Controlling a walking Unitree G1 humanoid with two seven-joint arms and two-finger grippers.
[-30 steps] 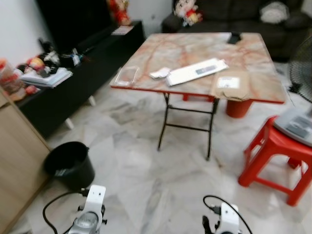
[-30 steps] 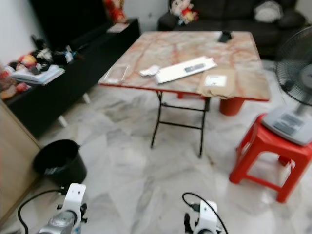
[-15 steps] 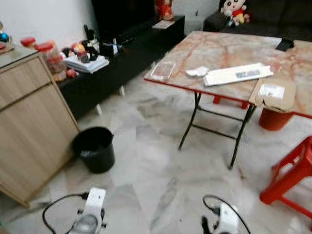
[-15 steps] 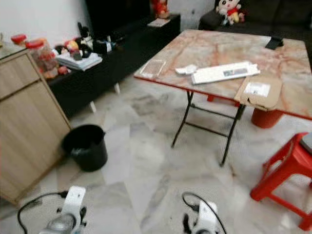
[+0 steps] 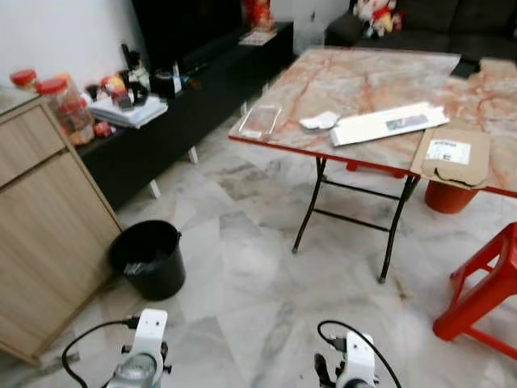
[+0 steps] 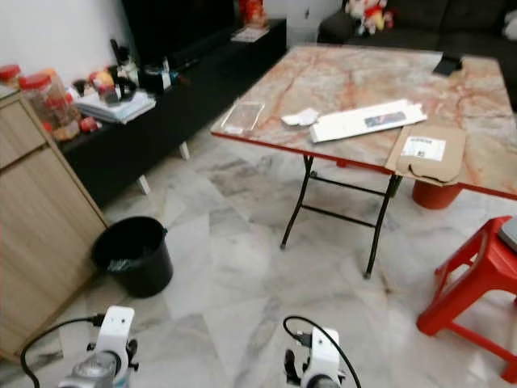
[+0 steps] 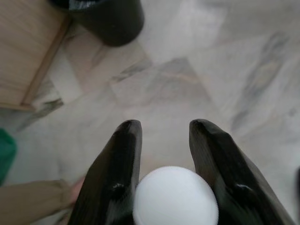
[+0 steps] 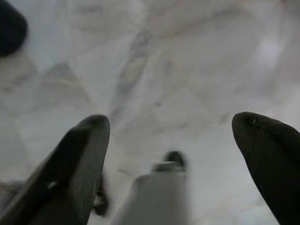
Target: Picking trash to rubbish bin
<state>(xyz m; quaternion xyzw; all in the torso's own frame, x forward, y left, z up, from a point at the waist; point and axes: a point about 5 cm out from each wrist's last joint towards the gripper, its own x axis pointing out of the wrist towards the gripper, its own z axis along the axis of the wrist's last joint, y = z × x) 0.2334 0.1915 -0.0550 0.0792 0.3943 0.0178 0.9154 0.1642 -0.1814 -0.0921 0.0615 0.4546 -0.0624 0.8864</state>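
Marble floor (image 5: 242, 275): left gripper (image 7: 161, 140) pinches white-capped bottle (image 7: 176, 197) for bin (image 5: 148, 259); right gripper (image 8: 171, 154) spread, idle.

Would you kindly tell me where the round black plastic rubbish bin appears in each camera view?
Left eye view: black plastic rubbish bin, lower left, on the marble floor.
Right eye view: lower left again.
Left wrist view: top edge, beyond the left gripper.
Right wrist view: a dark shape at the upper corner, too blurred to identify.
Shared landmark: the light wooden cabinet beside it.
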